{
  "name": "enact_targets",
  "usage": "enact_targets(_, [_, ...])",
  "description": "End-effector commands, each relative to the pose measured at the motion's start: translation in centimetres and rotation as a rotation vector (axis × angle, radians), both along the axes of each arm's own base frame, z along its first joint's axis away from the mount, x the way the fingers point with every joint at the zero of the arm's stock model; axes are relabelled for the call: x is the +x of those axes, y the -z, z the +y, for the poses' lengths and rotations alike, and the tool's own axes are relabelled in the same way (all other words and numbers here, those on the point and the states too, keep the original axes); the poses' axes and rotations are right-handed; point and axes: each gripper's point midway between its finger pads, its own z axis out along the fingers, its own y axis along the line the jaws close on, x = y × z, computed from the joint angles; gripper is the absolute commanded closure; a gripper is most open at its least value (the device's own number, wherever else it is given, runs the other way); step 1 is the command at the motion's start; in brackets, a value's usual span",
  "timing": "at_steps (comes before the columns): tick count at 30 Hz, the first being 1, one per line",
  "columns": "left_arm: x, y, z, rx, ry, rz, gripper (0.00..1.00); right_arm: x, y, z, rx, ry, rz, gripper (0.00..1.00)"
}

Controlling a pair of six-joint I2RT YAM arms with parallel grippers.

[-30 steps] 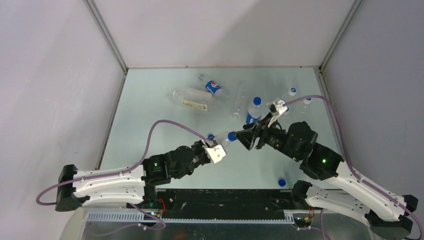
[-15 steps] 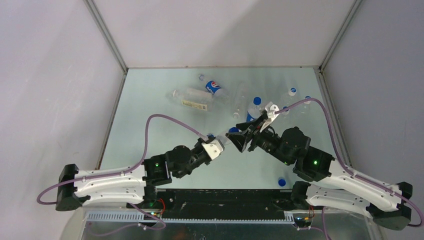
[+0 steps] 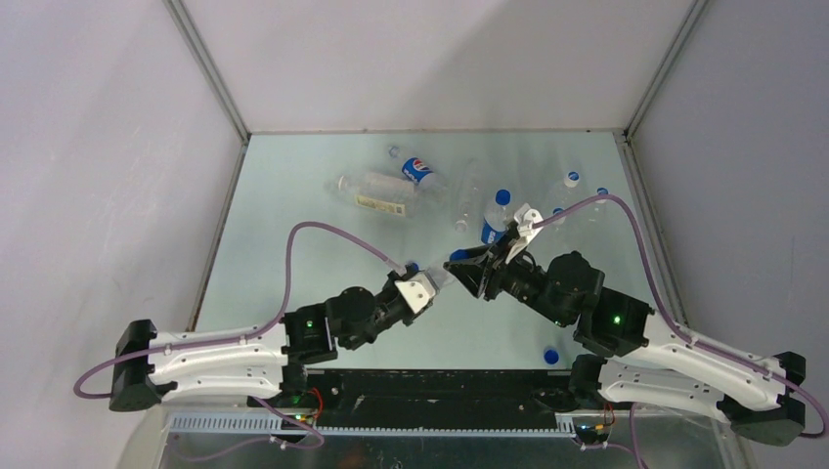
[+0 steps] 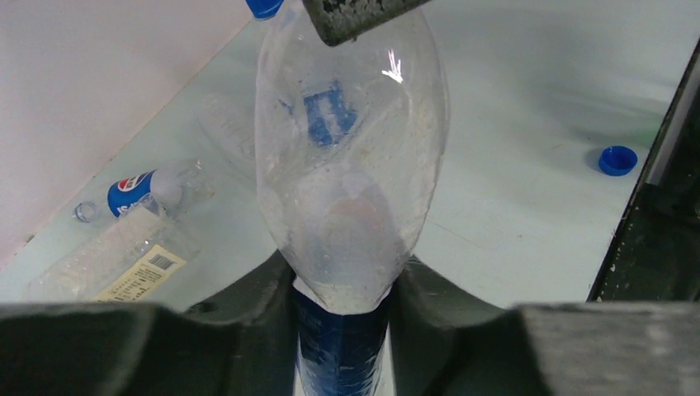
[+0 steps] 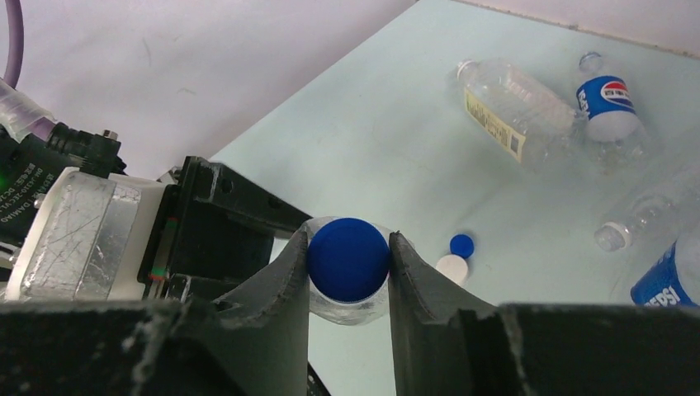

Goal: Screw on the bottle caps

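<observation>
Right, my left gripper [image 4: 342, 297] is clamped around the blue-labelled lower body of a clear bottle [image 4: 351, 165], which it holds above the table [image 3: 283, 186]. At that bottle's mouth, my right gripper [image 5: 348, 262] is closed on the blue cap [image 5: 347, 252], one finger on each side. Beyond the bottle, other bottles [image 3: 376, 192] lie on their sides. A loose blue cap [image 4: 617, 159] sits off to its right, and a white cap [image 5: 451, 266] lies beside another blue one.
</observation>
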Motion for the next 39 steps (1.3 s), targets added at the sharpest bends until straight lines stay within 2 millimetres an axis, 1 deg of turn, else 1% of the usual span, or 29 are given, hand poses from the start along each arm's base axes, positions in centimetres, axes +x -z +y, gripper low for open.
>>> enact_targets(1, [-0.3, -1.7, 0.5, -0.111, -0.014, 0.028, 0.51, 0.4, 0.5, -2.1, -0.049, 0.064, 0.0, 1.0])
enact_targets(2, [-0.3, -1.4, 0.7, -0.113, -0.021, 0.043, 0.19, 0.4, 0.4, -2.4, -0.056, 0.07, 0.0, 1.0])
enact_targets(3, [-0.3, -1.3, 0.9, -0.118, -0.026, 0.05, 0.1, 0.3, 1.1, -2.8, -0.092, 0.073, 0.01, 1.0])
enact_targets(4, [-0.2, -1.0, 1.2, -0.122, -0.042, 0.065, 0.03, 0.4, 0.9, -3.2, -0.098, 0.086, 0.01, 1.0])
enact_targets(5, [-0.1, -1.0, 1.7, -0.13, -0.06, 0.069, 0.02, 0.4, 1.6, -3.7, -0.137, 0.096, 0.02, 1.0])
enact_targets(6, [0.0, -0.9, 2.0, -0.132, -0.072, 0.078, 0.01, 0.6, 1.3, -4.3, -0.144, 0.12, 0.018, 1.0])
enact_targets(7, [0.3, -1.1, 2.6, -0.144, -0.095, 0.076, 0.0, 0.6, 1.6, -5.0, -0.175, 0.132, 0.024, 1.0])
enact_targets(8, [0.4, -0.9, 3.1, -0.14, -0.109, 0.082, 0.0, 0.8, 1.6, -5.6, -0.191, 0.156, 0.022, 1.0])
enact_targets(9, [1.1, -1.3, 4.0, -0.155, -0.148, 0.078, 0.0, 0.9, 1.9, -6.4, -0.223, 0.175, 0.027, 1.0])
enact_targets(10, [1.4, -1.1, 4.7, -0.151, -0.174, 0.086, 0.0, 1.1, 2.3, -7.2, -0.25, 0.199, 0.029, 1.0])
enact_targets(13, [3.2, -1.8, 7.7, -0.192, -0.281, 0.097, 0.0, 1.8, 2.5, -9.1, -0.301, 0.263, 0.019, 1.0])
enact_targets(14, [3.4, -1.7, 8.8, -0.188, -0.303, 0.101, 0.0, 2.2, 2.8, -9.9, -0.328, 0.296, 0.023, 1.0])
enact_targets(15, [4.2, -1.8, 10.0, -0.198, -0.354, 0.101, 0.0, 2.3, 2.9, -10.3, -0.342, 0.308, 0.022, 1.0])
enact_targets(16, [4.3, -2.0, 11.1, -0.206, -0.38, 0.1, 0.0, 2.7, 3.3, -11.1, -0.364, 0.338, 0.028, 1.0])
enact_targets(17, [5.0, -1.7, 12.5, -0.202, -0.436, 0.1, 0.0, 2.9, 3.4, -11.6, -0.376, 0.358, 0.028, 1.0])
enact_targets(18, [5.1, -2.3, 13.6, -0.227, -0.462, 0.091, 0.0, 3.3, 3.7, -12.2, -0.392, 0.385, 0.036, 1.0])
enact_targets(19, [5.7, -2.0, 15.0, -0.22, -0.519, 0.088, 0.0, 3.5, 3.9, -12.7, -0.406, 0.403, 0.036, 1.0])
enact_targets(20, [5.7, -2.4, 16.0, -0.239, -0.542, 0.078, 0.0, 3.9, 4.0, -13.3, -0.417, 0.429, 0.041, 1.0])
enact_targets(21, [6.2, -2.2, 17.4, -0.232, -0.594, 0.073, 0.0, 4.1, 4.3, -13.7, -0.43, 0.443, 0.04, 1.0])
enact_targets(22, [6.2, -2.4, 18.3, -0.248, -0.618, 0.064, 0.0, 4.6, 4.3, -14.2, -0.429, 0.471, 0.038, 1.0])
enact_targets(23, [6.5, -2.3, 19.6, -0.246, -0.669, 0.058, 0.0, 4.8, 4.6, -14.4, -0.433, 0.481, 0.04, 1.0])
enact_targets(24, [6.5, -2.5, 20.6, -0.259, -0.698, 0.047, 0.0, 5.2, 4.4, -14.8, -0.422, 0.504, 0.035, 1.0])
enact_targets(25, [6.6, -2.4, 21.6, -0.251, -0.736, 0.039, 0.0, 5.4, 4.8, -14.8, -0.424, 0.509, 0.038, 1.0])
enact_targets(26, [6.6, -2.7, 22.4, -0.263, -0.762, 0.028, 0.0, 5.9, 4.7, -15.1, -0.413, 0.53, 0.034, 1.0])
enact_targets(28, [6.6, -2.9, 24.0, -0.266, -0.819, 0.007, 0.0, 6.4, 5.6, -15.2, -0.417, 0.54, 0.04, 1.0])
enact_targets(31, [6.8, -2.6, 24.7, -0.275, -0.852, -0.01, 0.0, 7.1, 6.2, -15.1, -0.409, 0.55, 0.045, 1.0])
enact_targets(32, [6.9, -2.0, 24.7, -0.269, -0.861, -0.005, 0.0, 7.3, 6.7, -15.1, -0.419, 0.552, 0.05, 1.0])
enact_targets(35, [7.3, -1.6, 24.4, -0.273, -0.866, 0.005, 0.0, 8.0, 7.1, -15.1, -0.42, 0.567, 0.048, 1.0])
enact_targets(39, [7.6, -1.4, 23.7, -0.256, -0.844, 0.016, 0.0, 8.4, 7.8, -15.1, -0.432, 0.572, 0.06, 1.0])
